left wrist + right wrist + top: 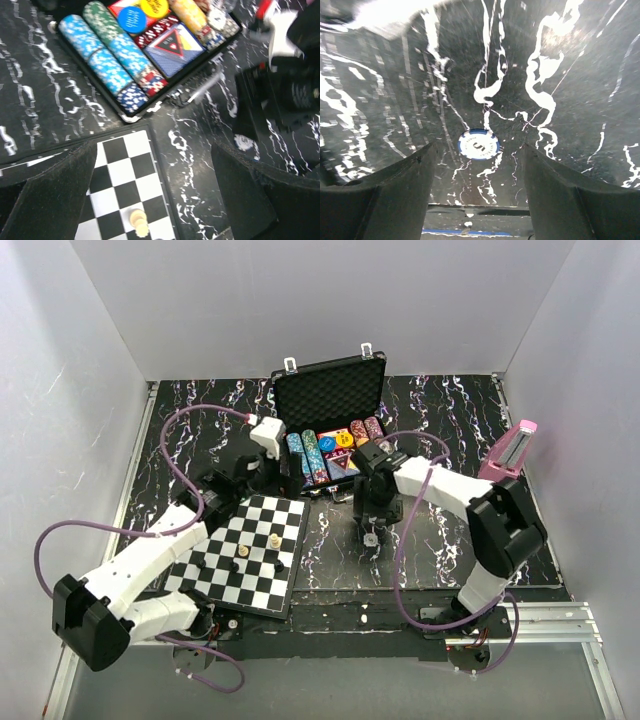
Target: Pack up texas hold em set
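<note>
One camera looks down from high behind my bases over the whole table [430, 545]. My left wrist view faces the briefcase [172, 92] and chessboard [120, 185] nearby. My right looks closely down on a chip [478, 145]. All three also show from above.

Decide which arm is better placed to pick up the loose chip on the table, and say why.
Right. Its open claw hangs directly over the chip, which lies flat between its fingers. The left claw, also open, is over by the case corner and the chessboard.

2 white arms [150, 558] with black joints [505, 525] and purple cables [38, 555].
</note>
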